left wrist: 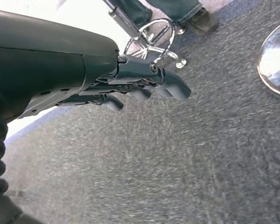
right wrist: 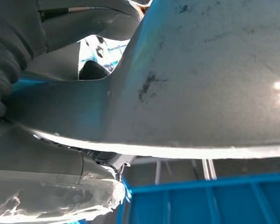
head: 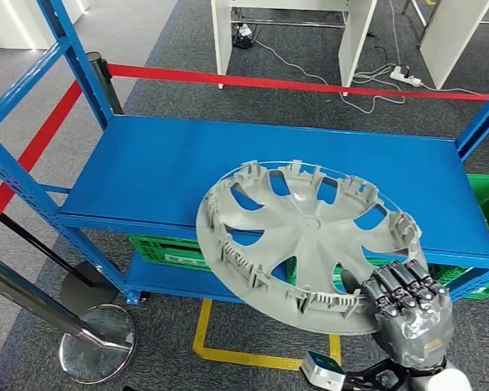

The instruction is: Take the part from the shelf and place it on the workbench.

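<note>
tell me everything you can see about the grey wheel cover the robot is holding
The wheel cover is a round grey disc, plastic by its look, with curved spokes, openings between them and a ring of small clips along its rim. Its ribbed inner side faces up. It is tilted, the far edge higher, above the front of the blue shelf. The right hand grips its near rim. The right wrist view shows its smooth, scuffed underside.

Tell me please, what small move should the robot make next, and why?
Probably lift the wheel cover slightly and draw it back off the blue shelf. The right hand grips its near rim, and most of it hangs over the shelf edge already.
</note>
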### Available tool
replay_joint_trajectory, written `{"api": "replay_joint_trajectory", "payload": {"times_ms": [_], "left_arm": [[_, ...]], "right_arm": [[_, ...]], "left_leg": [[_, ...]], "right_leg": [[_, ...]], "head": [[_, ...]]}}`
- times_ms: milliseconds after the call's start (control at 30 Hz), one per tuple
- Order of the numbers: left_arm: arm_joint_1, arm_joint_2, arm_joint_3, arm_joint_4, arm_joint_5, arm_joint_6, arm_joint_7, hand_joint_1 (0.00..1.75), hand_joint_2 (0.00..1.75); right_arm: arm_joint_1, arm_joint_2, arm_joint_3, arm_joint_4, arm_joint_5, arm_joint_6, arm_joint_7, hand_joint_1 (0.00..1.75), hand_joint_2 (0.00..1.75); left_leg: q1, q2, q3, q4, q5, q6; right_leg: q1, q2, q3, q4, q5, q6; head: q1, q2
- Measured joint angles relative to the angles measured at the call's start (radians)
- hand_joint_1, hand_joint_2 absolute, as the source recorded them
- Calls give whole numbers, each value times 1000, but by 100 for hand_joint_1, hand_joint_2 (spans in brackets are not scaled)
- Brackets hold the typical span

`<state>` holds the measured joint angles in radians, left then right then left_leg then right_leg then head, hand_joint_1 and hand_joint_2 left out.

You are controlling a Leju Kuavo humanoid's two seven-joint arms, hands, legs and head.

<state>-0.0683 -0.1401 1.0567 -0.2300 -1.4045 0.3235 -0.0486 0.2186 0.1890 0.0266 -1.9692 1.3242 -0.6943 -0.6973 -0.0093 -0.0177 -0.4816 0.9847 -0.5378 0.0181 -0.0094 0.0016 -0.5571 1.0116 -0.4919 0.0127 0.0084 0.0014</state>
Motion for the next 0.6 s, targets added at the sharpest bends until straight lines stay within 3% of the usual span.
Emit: {"api": "replay_joint_trajectory", "payload": {"times_ms": [500, 567, 600], "left_arm": [[-1, 0, 28, 0, 42, -1, -207, 0, 175], [-1, -1, 33, 0, 44, -2, -210, 0, 87], [-1, -1, 34, 0, 44, -2, -208, 0, 87]], "right_arm": [[37, 7, -2, -102, 14, 0, -2, 175, 175], [41, 9, -3, -107, 13, 0, -2, 175, 175], [43, 9, -3, -109, 12, 0, -2, 175, 175]], "left_leg": [[0, 0, 0, 0, 0, 0], [0, 0, 0, 0, 0, 0], [0, 0, 0, 0, 0, 0]], "right_leg": [[0, 0, 0, 0, 0, 0], [0, 0, 0, 0, 0, 0], [0, 0, 0, 0, 0, 0]], "head": [[0, 0], [0, 0], [0, 0]]}}
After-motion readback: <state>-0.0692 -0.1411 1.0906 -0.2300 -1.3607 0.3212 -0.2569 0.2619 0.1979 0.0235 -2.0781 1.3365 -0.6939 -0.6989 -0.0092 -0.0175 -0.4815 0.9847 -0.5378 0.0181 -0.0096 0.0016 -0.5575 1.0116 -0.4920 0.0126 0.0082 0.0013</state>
